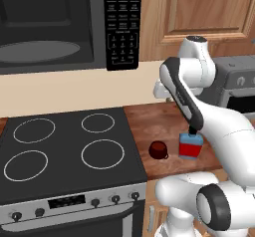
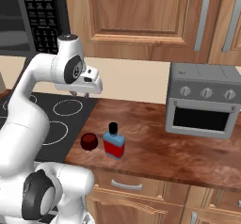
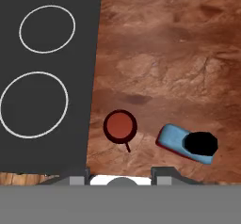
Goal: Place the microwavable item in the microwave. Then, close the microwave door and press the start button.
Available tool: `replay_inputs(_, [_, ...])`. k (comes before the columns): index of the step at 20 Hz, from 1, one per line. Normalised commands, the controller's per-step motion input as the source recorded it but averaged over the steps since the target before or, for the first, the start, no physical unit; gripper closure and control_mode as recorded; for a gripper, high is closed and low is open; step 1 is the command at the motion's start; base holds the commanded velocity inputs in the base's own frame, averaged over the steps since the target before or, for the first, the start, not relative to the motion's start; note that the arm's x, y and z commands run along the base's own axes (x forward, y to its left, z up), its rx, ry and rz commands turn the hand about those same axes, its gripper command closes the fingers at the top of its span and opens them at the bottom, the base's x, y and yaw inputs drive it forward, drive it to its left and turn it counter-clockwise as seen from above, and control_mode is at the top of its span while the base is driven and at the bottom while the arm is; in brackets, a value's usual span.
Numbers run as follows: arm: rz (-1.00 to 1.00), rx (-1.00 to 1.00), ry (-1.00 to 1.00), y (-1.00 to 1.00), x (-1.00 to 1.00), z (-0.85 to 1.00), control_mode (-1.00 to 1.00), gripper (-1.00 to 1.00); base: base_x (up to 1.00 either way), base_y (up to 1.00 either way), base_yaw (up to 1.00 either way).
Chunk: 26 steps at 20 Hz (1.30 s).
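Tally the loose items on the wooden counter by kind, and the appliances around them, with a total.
Mugs: 1, the dark red mug
Bottle-like containers: 1, the blue-and-red container with a black cap
Microwaves: 1, the black microwave, door shut
Toaster ovens: 1, the grey toaster oven
Stovetops: 1, the black stovetop with four burner rings
Total: 5

Microwave (image 1: 47, 27) cut off by the left base view's top and left edges. Keypad (image 1: 122, 24) labels too small to read. Gripper (image 2: 80, 94) jaws visible at the hand view's bottom edge.
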Motion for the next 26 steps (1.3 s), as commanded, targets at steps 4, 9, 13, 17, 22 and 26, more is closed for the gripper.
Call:
replay_inputs(4, [0.00, 0.00, -0.03, 0.09, -0.54, -0.09, -1.00, -1.00, 0.00, 0.00, 0.00])
replay_inputs(9, [0.00, -0.06, 0.03, 0.17, -0.66, -0.83, -1.00, -1.00, 0.00, 0.00, 0.00])
replay_inputs(13, [0.02, -0.11, 0.15, 0.29, -0.10, -0.89, -1.00, -1.00, 0.00, 0.00, 0.00])
replay_inputs(17, [0.00, -0.03, 0.02, 0.08, 0.00, -0.37, -1.00, -1.00, 0.00, 0.00, 0.00])
replay_inputs(22, [0.00, -0.02, 0.04, 0.03, 0.05, -0.41, -1.00, -1.00, 0.00, 0.00, 0.00])
replay_inputs(26, [0.00, 0.00, 0.01, 0.00, 0.00, -0.46, -1.00, -1.00, 0.00, 0.00, 0.00])
